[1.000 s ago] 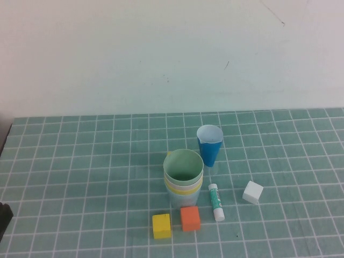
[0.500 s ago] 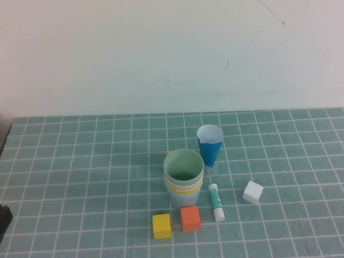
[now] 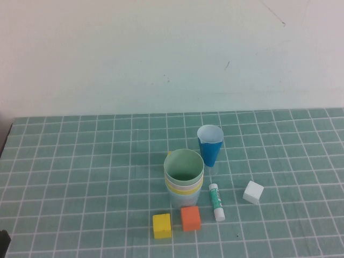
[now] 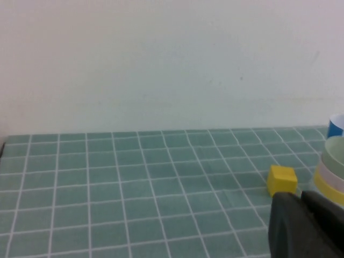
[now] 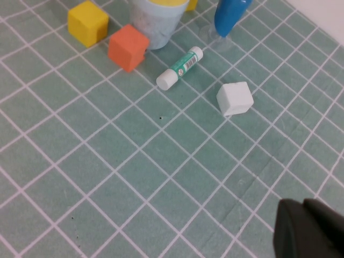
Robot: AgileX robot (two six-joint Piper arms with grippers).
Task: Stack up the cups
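Near the table's middle stands a nested stack of cups point(image 3: 184, 183): pale green on top, pink and yellow rims below it, light blue at the base. The stack also shows in the left wrist view point(image 4: 333, 172) and the right wrist view point(image 5: 156, 19). My left gripper point(image 4: 300, 195) is shut and empty, high over the mat to the left of the stack, near the yellow cube point(image 4: 282, 180). Only a dark bit of the left arm point(image 3: 3, 241) shows in the high view. My right gripper point(image 5: 303, 203) is shut and empty, off to the right, away from the cups.
A darker blue cup point(image 3: 209, 144) stands upright just behind the stack. In front of the stack lie a yellow cube point(image 3: 162, 225) and an orange cube point(image 3: 190, 218). To its right lie a glue stick point(image 3: 216, 201) and a white cube point(image 3: 252, 192).
The dark piece of the left arm at the lower left edge of the high view has sunk further out of the picture. The cups and toys have not moved.
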